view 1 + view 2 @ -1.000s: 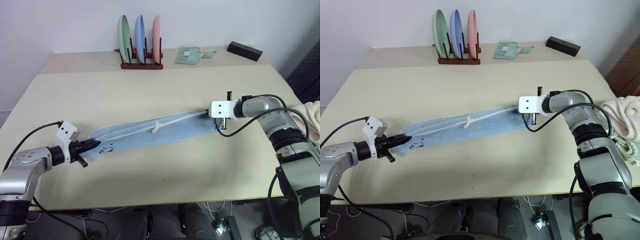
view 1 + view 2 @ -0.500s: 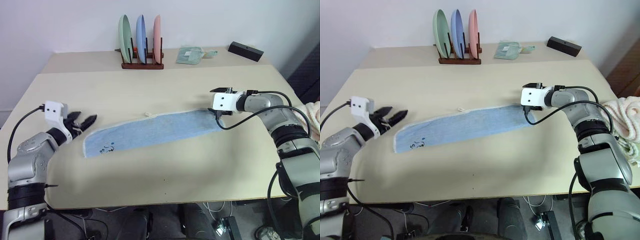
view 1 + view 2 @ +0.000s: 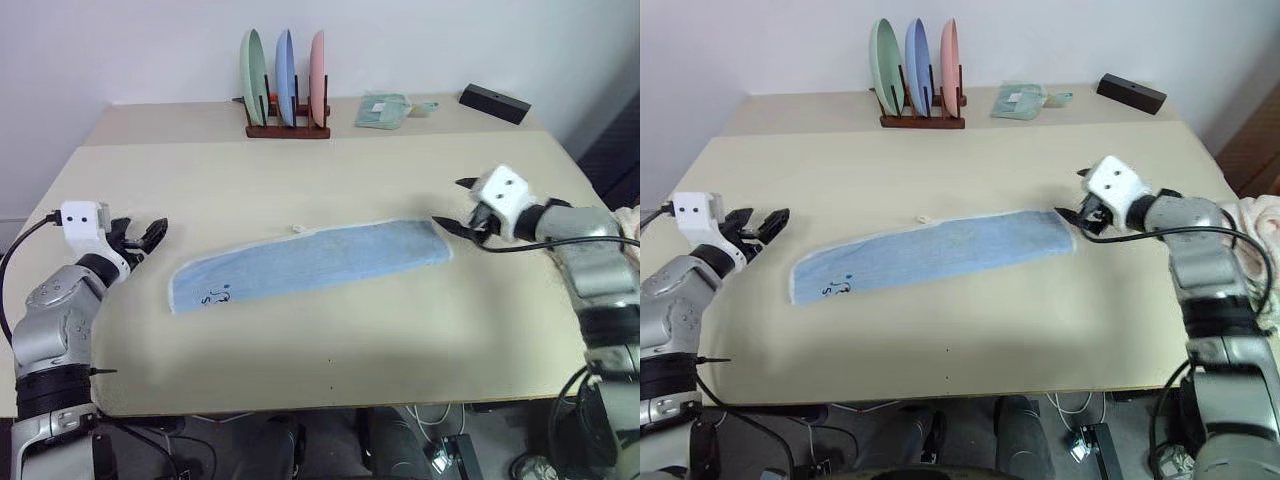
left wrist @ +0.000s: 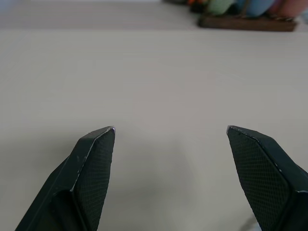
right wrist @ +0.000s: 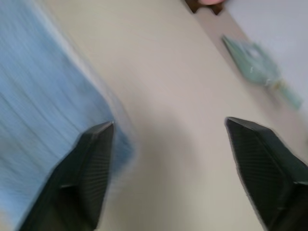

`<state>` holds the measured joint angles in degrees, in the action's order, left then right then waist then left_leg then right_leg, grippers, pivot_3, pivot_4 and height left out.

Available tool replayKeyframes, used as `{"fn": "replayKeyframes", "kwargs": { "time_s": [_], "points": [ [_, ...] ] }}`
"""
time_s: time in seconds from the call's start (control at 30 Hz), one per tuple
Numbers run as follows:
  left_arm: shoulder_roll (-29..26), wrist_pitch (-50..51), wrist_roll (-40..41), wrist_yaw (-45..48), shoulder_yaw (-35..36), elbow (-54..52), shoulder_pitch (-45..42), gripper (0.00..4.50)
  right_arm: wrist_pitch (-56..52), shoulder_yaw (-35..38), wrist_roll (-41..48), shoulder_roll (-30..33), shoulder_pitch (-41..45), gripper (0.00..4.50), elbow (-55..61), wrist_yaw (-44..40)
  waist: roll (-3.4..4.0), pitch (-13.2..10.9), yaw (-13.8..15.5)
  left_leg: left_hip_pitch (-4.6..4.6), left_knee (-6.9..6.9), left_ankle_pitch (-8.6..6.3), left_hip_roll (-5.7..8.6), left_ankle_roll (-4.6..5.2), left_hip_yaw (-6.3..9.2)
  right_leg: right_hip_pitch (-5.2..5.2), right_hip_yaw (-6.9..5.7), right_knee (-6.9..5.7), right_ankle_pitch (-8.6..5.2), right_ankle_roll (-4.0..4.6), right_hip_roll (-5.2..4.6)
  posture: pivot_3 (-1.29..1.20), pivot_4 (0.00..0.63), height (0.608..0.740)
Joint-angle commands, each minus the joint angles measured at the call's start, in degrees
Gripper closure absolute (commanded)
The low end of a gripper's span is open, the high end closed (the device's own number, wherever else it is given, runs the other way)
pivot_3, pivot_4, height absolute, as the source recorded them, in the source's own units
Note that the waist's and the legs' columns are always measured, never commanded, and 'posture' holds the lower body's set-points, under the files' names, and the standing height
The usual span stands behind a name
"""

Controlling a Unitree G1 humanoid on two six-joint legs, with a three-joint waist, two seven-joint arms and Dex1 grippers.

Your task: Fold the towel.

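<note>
The towel [image 3: 308, 260] lies flat on the tabletop [image 3: 330, 180] as one long, narrow light blue strip, folded lengthwise. It runs slantwise across the middle, its left end nearer the front edge and its right end further back. A small dark embroidered mark [image 3: 213, 298] sits near the left end, and a little white loop tag [image 3: 297, 229] pokes out from the far long edge about halfway along. White piping shows along that far edge.

Nothing grips the cloth. The right tool [image 3: 461, 207] hangs just off the towel's right end, its two black fingers spread wide and empty; in the right wrist view one finger [image 5: 89, 166] overlaps the blue cloth's end, and whether it touches I cannot tell. The left tool [image 3: 150, 232] sits off the left end of the towel with a gap of bare tabletop between them, pointing toward the back, its fingers also parted and holding nothing; the left wrist view shows plain tabletop between its fingers [image 4: 91, 166].

At the back of the tabletop stands a dark wooden rack [image 3: 287, 129] carrying three upright plates, green [image 3: 251, 62], blue [image 3: 285, 62] and pink [image 3: 317, 62]. To its right lies a small folded pale green cloth [image 3: 384, 109], and further right a black box [image 3: 492, 103]. A cream knitted cloth [image 3: 1262, 222] shows at the right edge, beyond the right arm.
</note>
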<state>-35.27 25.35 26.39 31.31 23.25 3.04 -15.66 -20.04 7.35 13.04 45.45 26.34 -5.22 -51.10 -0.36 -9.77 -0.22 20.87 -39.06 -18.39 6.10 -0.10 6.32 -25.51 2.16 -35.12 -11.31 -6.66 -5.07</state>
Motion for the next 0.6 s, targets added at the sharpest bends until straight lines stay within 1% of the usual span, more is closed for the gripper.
{"fn": "replayKeyframes", "kwargs": {
  "time_s": [0.03, 0.1, 0.13, 0.2, 0.27, 0.33, 0.43, 0.6],
  "points": [
    [-0.05, 0.44, 4.29, 7.10, -5.18, -13.00, 1.84, 0.66, -22.60, 9.16, 15.85, -1.37, -8.98, 0.02, 16.56, 2.54, -0.01, 0.01, 0.52, 0.04, 0.00, -0.02, -0.01, 0.01, 0.05, 0.00, -0.01, 0.02, 0.00, 0.00, 0.00, 0.00, 0.150, 0.721],
    [1.02, 2.24, 5.12, 8.98, -10.39, -18.42, 2.75, 0.66, -31.39, 12.12, 20.88, -3.27, -12.39, 0.02, 20.67, 6.03, 0.01, 0.02, 0.88, 0.04, -0.03, -0.09, 0.02, 0.12, -0.01, 0.01, 0.00, 0.05, 0.00, 0.00, -0.04, 0.00, 0.150, 0.721],
    [0.87, 2.01, 4.63, 10.52, -13.01, -20.73, 3.53, 0.66, -34.87, 13.60, 22.96, -4.47, -13.34, 0.02, 21.94, 7.98, 0.01, 0.02, 0.94, 0.03, -0.06, -0.18, 0.03, 0.28, -0.02, 0.03, 0.01, 0.03, 0.00, 0.01, -0.07, 0.00, 0.150, 0.721],
    [0.54, 0.86, 2.88, 12.88, -18.26, -24.58, 4.81, 0.66, -41.91, 16.99, 27.40, -7.86, -14.90, 0.02, 23.86, 12.50, 0.02, 0.02, 0.74, -0.02, -0.07, -0.19, 0.04, 0.30, -0.05, 0.06, 0.02, 0.02, 0.02, 0.02, -0.06, 0.00, 0.150, 0.721],
    [1.80, 1.05, 3.08, 13.33, -21.83, -26.77, 5.00, 0.66, -47.82, 19.59, 30.85, -11.98, -16.14, 0.02, 25.46, 17.43, 0.02, 0.02, 0.74, -0.09, 0.00, -0.19, -0.01, 0.31, -0.06, 0.06, 0.03, 0.00, 0.01, 0.02, -0.02, 0.00, 0.150, 0.721],
    [2.70, 1.05, 2.91, 13.66, -24.55, -28.20, 5.05, 0.66, -51.70, 21.11, 32.44, -15.98, -15.95, 0.02, 26.01, 22.45, 0.03, 0.02, 0.73, -0.10, 0.02, -0.19, -0.02, 0.31, -0.06, 0.05, 0.03, -0.03, 0.01, 0.03, 0.01, 0.00, 0.150, 0.721],
    [3.38, 0.79, 3.23, 14.98, -27.03, -29.72, 5.51, 0.66, -55.17, 23.68, 32.65, -22.55, -13.28, 0.02, 23.79, 30.80, 0.06, 0.02, 0.71, -0.15, 0.03, -0.19, -0.03, 0.30, -0.08, 0.06, 0.03, -0.04, 0.01, 0.03, 0.03, 0.00, 0.150, 0.721],
    [3.67, 1.59, 3.99, 15.30, -27.43, -30.94, 6.18, 0.66, -56.37, 28.30, 32.27, -30.53, -7.84, 0.02, 19.05, 40.33, 0.07, 0.03, 0.79, -0.15, 0.03, -0.18, -0.01, 0.30, -0.09, 0.06, 0.00, -0.04, 0.01, 0.03, 0.07, 0.00, 0.150, 0.721]
  ]
}}
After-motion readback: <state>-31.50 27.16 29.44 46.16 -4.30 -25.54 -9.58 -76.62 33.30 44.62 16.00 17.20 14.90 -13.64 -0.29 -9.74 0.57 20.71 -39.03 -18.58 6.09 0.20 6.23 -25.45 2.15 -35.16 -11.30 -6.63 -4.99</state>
